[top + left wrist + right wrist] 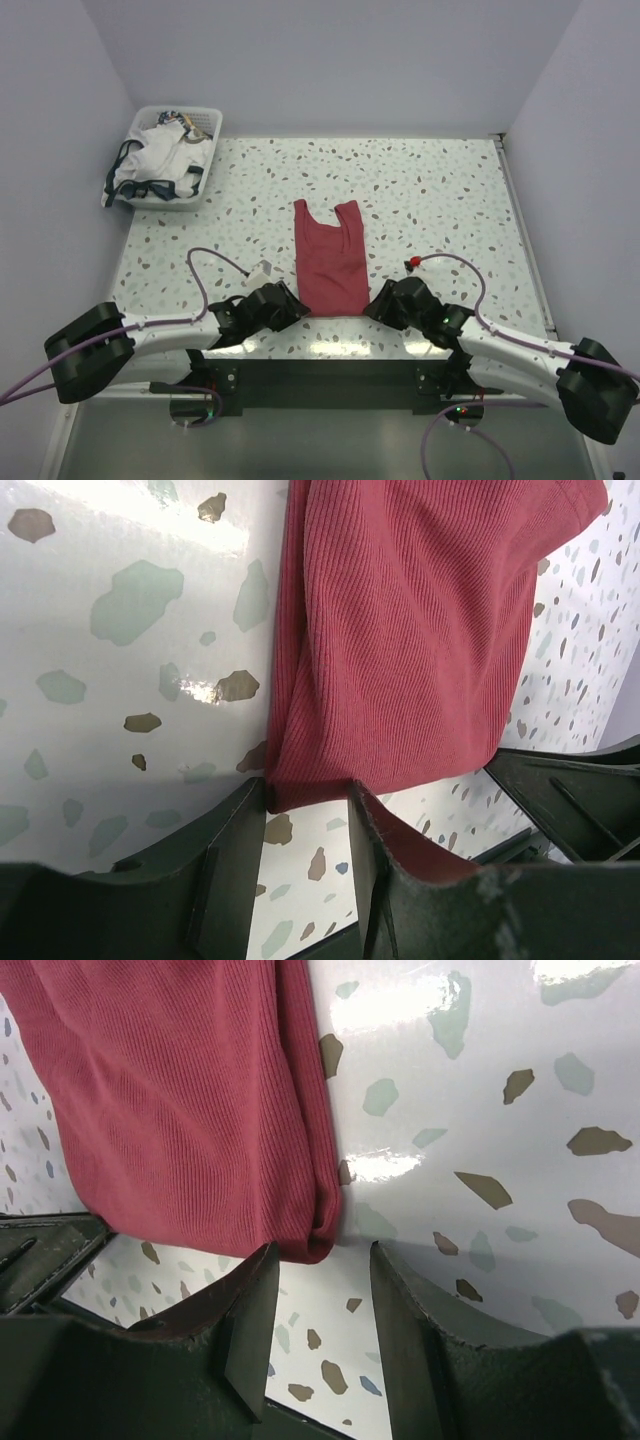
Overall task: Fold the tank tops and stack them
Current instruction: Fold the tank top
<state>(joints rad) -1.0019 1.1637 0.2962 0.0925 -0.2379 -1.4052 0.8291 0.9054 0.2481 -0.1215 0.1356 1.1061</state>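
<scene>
Left gripper [290, 305] and right gripper [378, 300] sat at the near hem of the red tank top [328, 265]. I saw it folded into a narrow ribbed strip mid-table [440, 200], straps pointing away. The white tank top [160, 160] lay crumpled in the basket [204, 186], far left.

My left wrist view showed the jaws apart, with the hem corner between them, unpinched.

My right wrist view showed the jaws apart and holding nothing, with the other corner just ahead.

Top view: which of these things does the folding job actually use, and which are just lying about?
Part of the job:
dark red tank top, lying flat
white tank top, bunched up at far left
left gripper and right gripper, at the red top's near corners

Just there:
white basket, holding the white top
speckled table
</scene>
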